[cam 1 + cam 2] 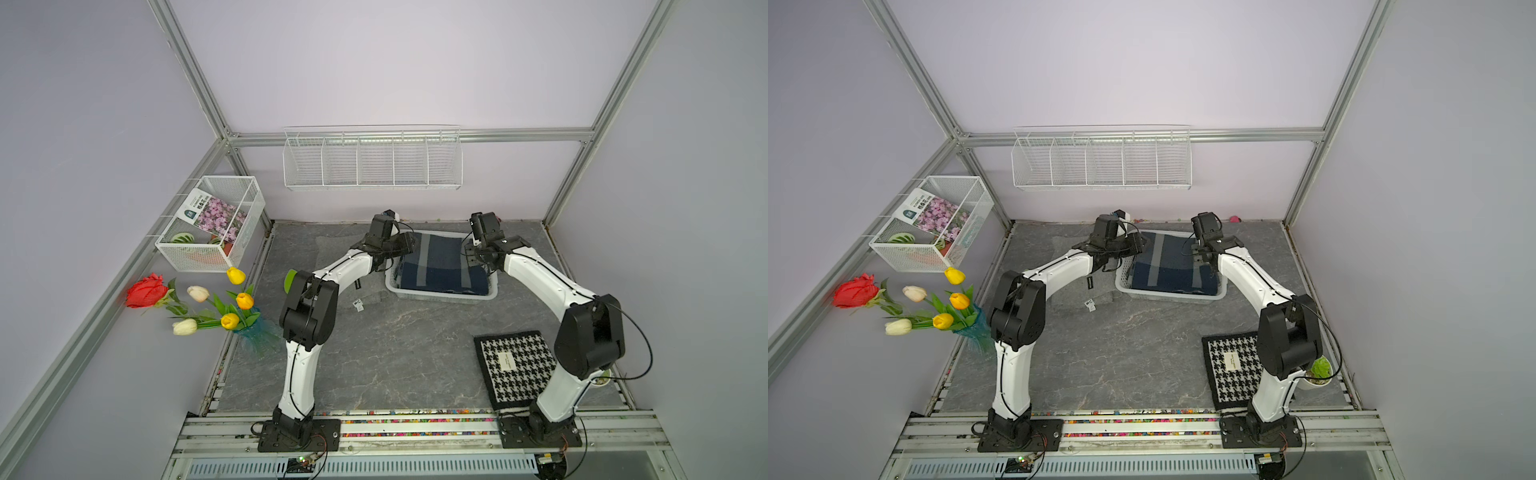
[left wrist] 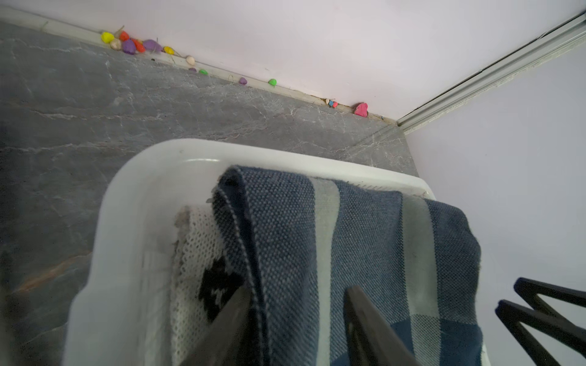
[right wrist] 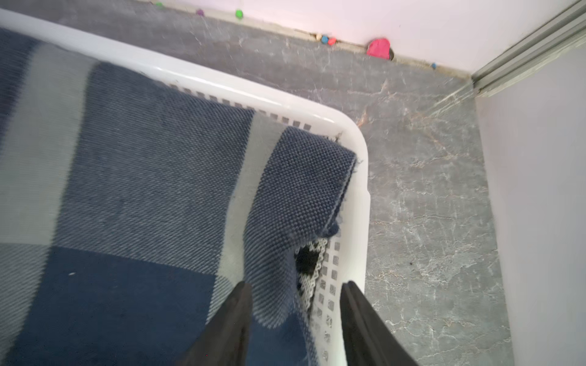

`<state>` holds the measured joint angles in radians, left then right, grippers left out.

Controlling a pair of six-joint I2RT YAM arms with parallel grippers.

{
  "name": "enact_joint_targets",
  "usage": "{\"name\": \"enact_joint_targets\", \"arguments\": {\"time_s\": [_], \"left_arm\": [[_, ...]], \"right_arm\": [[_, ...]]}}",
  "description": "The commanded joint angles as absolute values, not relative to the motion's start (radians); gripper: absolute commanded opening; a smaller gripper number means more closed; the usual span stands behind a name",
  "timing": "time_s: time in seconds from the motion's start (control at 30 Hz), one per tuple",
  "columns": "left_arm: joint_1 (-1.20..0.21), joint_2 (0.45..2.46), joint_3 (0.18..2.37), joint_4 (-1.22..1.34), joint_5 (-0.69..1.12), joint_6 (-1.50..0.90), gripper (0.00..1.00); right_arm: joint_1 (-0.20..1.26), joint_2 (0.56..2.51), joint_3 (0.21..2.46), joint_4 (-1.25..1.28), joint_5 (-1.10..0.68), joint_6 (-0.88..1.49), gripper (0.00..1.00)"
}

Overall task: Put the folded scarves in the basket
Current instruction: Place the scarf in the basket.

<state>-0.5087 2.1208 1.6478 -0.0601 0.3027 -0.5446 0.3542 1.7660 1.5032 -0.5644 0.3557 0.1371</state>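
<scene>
At the far middle of the tabletop (image 1: 395,353), the scarf (image 1: 436,262) lies in the basket (image 1: 440,296), on top of a black-and-white knit (image 2: 196,253). Your left claw (image 2: 298,293) and right claw (image 3: 296,285) each stand half open astride a scarf edge, gripping nothing. Lift both straight up so no finger snags a fold, and check that no corner spills over the rim.

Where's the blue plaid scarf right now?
In a top view the blue scarf lies inside the white basket at the far side of the table, between the left hand and right hand.
</scene>
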Motion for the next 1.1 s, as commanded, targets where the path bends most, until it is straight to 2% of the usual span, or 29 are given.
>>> {"name": "enact_joint_targets", "arguments": {"time_s": [0.0,0.13,0.33,0.53,0.7,0.83,1.07], "left_arm": [[-0.506,2.052,1.630,-0.083,0.281,-0.516,0.51],[-0.518,1.994,1.628,-0.132,0.188,-0.463,0.51],[-0.548,2.034,1.681,-0.101,0.243,-0.483,0.51],[-0.556,2.211,1.795,-0.038,0.346,-0.522,0.50],[-0.539,2.406,1.983,-0.217,0.287,-0.499,0.44],[-0.513,2.422,1.952,-0.182,0.281,-0.513,0.43],[-0.512,2.332,1.863,-0.126,0.281,-0.506,0.43]], "right_arm": [[0.396,1.742,1.468,-0.575,0.410,0.138,0.50],[0.428,1.726,1.468,-0.547,0.382,0.120,0.50],[0.425,1.806,1.525,-0.498,0.388,0.109,0.48],[0.375,1.962,1.572,-0.450,0.402,0.082,0.47],[0.341,2.085,1.586,-0.472,0.448,0.066,0.46],[0.341,2.085,1.569,-0.460,0.461,0.055,0.46],[0.342,2.000,1.531,-0.450,0.405,0.089,0.46]]}}
